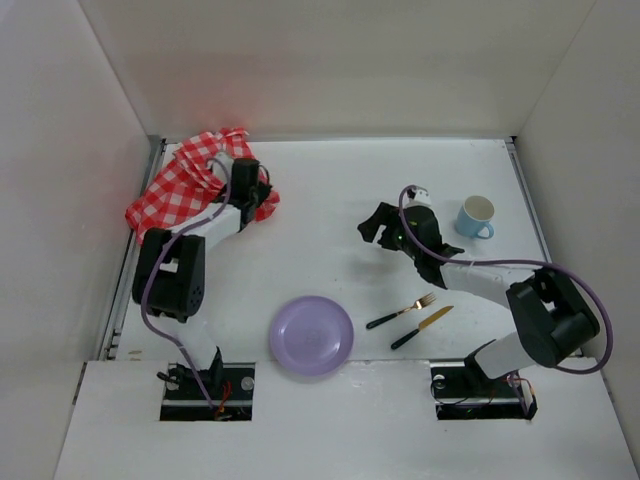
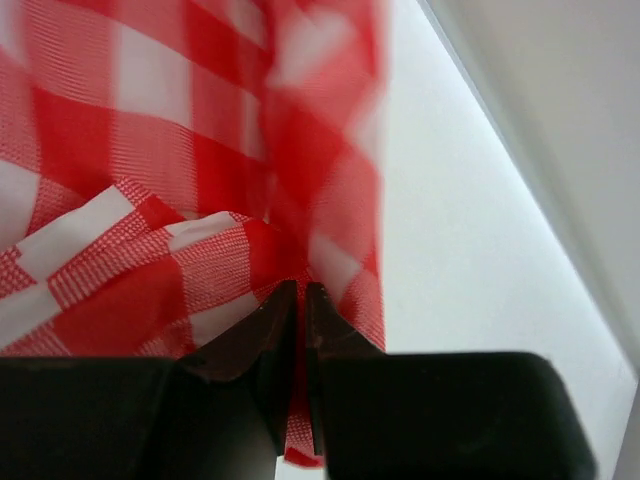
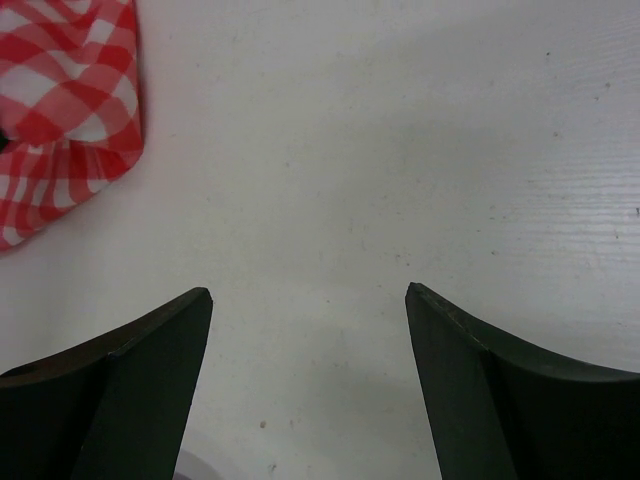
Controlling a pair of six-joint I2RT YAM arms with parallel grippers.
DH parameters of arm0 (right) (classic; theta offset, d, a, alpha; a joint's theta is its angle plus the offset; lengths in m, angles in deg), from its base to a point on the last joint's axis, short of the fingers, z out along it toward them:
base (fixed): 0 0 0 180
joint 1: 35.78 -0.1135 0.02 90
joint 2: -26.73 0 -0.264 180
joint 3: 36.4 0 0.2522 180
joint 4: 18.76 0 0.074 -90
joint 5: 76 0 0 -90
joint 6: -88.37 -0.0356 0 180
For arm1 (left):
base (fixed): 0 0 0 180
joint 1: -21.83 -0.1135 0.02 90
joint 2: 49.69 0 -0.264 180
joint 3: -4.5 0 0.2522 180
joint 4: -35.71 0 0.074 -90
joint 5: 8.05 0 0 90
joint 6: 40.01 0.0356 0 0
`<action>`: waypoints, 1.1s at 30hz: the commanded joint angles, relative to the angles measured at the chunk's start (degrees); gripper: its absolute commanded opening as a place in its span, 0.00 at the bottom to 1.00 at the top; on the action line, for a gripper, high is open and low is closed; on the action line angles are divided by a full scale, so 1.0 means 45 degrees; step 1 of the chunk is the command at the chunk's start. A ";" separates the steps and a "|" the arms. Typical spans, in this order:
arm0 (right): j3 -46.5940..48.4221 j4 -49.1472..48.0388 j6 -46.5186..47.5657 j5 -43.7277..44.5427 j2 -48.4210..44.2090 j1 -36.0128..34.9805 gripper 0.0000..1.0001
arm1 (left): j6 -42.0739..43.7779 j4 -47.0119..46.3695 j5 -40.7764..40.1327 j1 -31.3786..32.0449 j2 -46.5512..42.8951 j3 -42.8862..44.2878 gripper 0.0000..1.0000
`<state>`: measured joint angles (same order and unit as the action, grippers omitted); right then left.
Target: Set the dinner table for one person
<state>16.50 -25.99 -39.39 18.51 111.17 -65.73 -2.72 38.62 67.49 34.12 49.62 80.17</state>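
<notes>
- Left pincer (image 2: 300,292) pinches the red-and-white checked cloth (image 1: 180,190), upper left of the top view.
- Right pincer (image 3: 308,292) spread above the bare white surface (image 1: 320,195), which fills the frame's middle.
- Purple plate (image 1: 311,335), fork (image 1: 401,312) and knife (image 1: 421,327) lower centre; blue mug (image 1: 477,217) right.

Large matte white dinner table (image 1: 330,190), flat rectangular top, faintly speckled up close

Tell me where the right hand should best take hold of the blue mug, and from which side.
Probably the rim, from straight above, pinching the wall on the side away from the handle. The mug stands upright with its mouth open upward, its handle seems to stick out near-right, and the right hand is open and empty.
</notes>
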 commanded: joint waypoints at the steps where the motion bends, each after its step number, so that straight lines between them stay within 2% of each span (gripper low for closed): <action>1: -0.0121 -0.0549 -0.0066 0.0285 -0.0776 0.0318 0.84 | 0.1339 -0.0343 0.1336 0.2097 0.0897 0.1434 0.05; 6: -0.0863 -0.0803 -0.0749 0.0891 -0.1518 0.1137 0.84 | 0.2337 -0.0440 0.2274 0.4598 0.1897 0.2433 0.04; 10: -0.1196 -0.1135 -0.1140 0.0736 -0.1676 0.1627 0.84 | 0.2981 -0.0986 0.1670 0.5245 0.0474 0.1557 0.08; 13: -0.1119 -0.1116 -0.1199 0.0657 -0.1559 0.1570 0.84 | 0.3586 -0.0968 0.1865 0.5383 -0.0737 0.0893 0.20; 14: -0.1099 -0.1116 -0.1180 0.0696 -0.1558 0.1569 0.84 | 0.3627 -0.0967 0.1807 0.5383 -0.1185 0.0523 0.29; 15: -0.1099 -0.1135 -0.1141 0.0735 -0.1539 0.1569 0.84 | 0.3511 -0.1006 0.1633 0.5228 -0.1769 -0.0060 0.37; 17: -0.1060 -0.1155 -0.1141 0.0658 -0.1461 0.1569 0.84 | 0.3199 -0.1201 0.0874 0.4955 -0.2979 -0.1251 0.46; 21: -0.0924 -0.1116 -0.0926 0.0501 -0.1441 0.1453 0.85 | 0.2595 -0.1865 -0.1468 0.3941 -0.5675 -0.4355 0.57; 25: -0.0651 -0.1058 -0.0828 0.0268 -0.1032 0.1199 0.86 | 0.0857 -0.1767 -0.1808 0.2126 -0.7319 -0.6585 0.63; 28: -0.0494 -0.1096 -0.0731 0.0130 -0.0856 0.0926 0.86 | -0.0062 -0.2545 -0.1379 0.0661 -0.7207 -0.7427 0.69; 33: -0.0142 -0.0999 -0.0496 -0.0007 -0.0367 0.0437 0.86 | -0.1369 -0.4731 0.0242 -0.1469 -0.5296 -0.7313 0.71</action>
<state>13.02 -27.69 -43.02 19.50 108.79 -62.39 -3.20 27.32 64.95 30.67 22.76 46.51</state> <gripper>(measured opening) 0.858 0.711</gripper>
